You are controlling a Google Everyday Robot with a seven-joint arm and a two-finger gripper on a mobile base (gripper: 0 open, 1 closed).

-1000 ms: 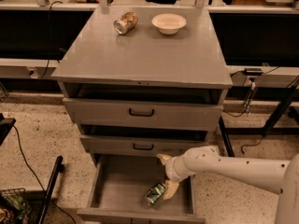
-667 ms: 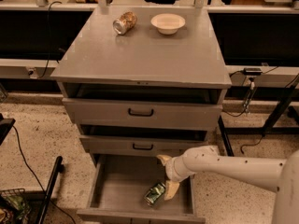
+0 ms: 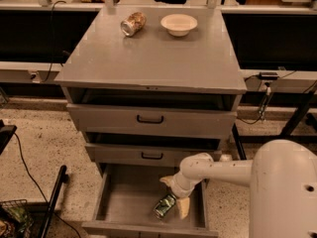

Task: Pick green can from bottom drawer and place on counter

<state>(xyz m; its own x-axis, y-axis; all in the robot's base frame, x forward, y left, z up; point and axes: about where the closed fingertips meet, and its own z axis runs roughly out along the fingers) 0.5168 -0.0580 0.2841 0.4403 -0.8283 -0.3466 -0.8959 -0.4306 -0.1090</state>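
The green can lies on its side, tilted, on the floor of the bottom drawer, which is pulled out, near its front right. My gripper reaches down into the drawer from the right on a white arm. It is open, with one cream finger behind the can and the other finger at the can's right side. The can's upper end lies between them. The counter is the grey cabinet top above.
A tan-brown can lies on its side and a white bowl stands at the back of the counter. The two upper drawers stand slightly open. My white body fills the lower right. A black pole and a basket are at lower left.
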